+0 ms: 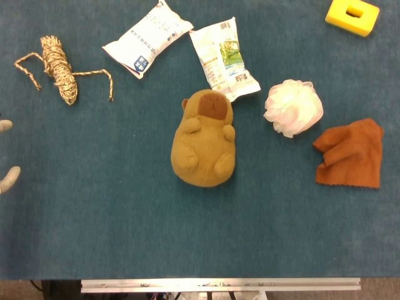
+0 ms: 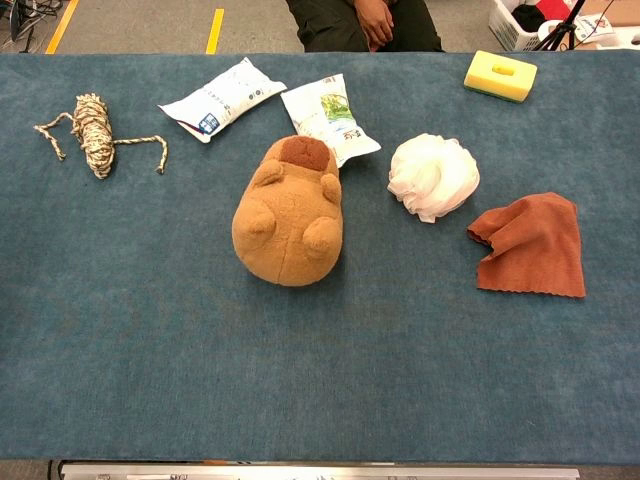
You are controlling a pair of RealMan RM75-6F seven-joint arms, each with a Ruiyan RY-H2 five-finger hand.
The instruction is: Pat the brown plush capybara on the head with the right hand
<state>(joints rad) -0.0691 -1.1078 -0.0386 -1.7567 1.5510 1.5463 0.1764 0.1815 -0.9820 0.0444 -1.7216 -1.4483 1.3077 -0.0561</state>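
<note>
The brown plush capybara (image 1: 204, 140) (image 2: 290, 212) lies in the middle of the blue table, belly up. Its head with the dark brown patch (image 1: 212, 106) (image 2: 305, 153) points to the far side. Only two pale fingertips (image 1: 9, 177) of my left hand (image 1: 6, 153) show, at the left edge of the head view. They are spread apart with nothing between them, far from the toy. My right hand is in neither view.
A white puff ball (image 1: 293, 107) and a rust cloth (image 1: 351, 154) lie right of the toy. Two snack bags (image 1: 147, 38) (image 1: 222, 57) lie beyond its head, one touching it. A rope bundle (image 1: 59, 69) is far left, a yellow block (image 1: 352, 16) far right.
</note>
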